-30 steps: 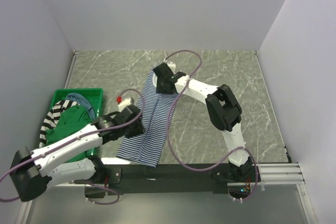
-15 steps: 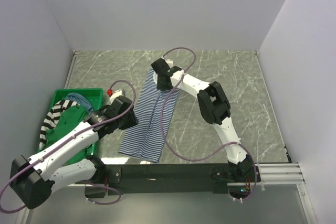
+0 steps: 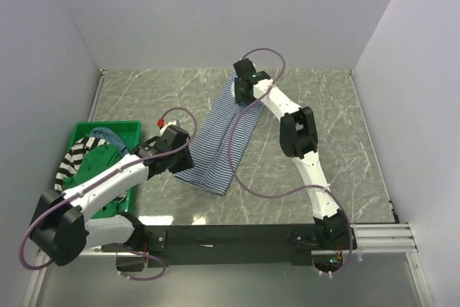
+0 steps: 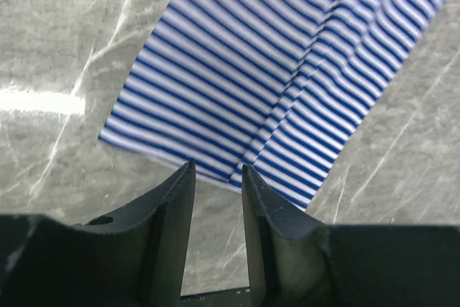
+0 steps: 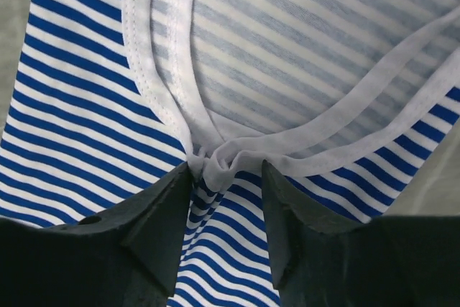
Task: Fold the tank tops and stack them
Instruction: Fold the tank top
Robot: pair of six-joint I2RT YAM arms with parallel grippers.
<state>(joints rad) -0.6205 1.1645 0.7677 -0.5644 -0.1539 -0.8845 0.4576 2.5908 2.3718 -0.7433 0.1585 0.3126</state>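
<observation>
The grey marble table (image 3: 345, 141) fills the top view, and the navy-white striped tank top (image 3: 223, 138) lies slantwise across its centre, right of the green bin (image 3: 108, 129) at the left edge. My right gripper (image 5: 219, 170) is open around the bunched white trim at the top's upper end. My left gripper (image 4: 215, 177) sits at the hem's lower-left corner with its fingers narrowly apart, and they do not pinch it.
</observation>
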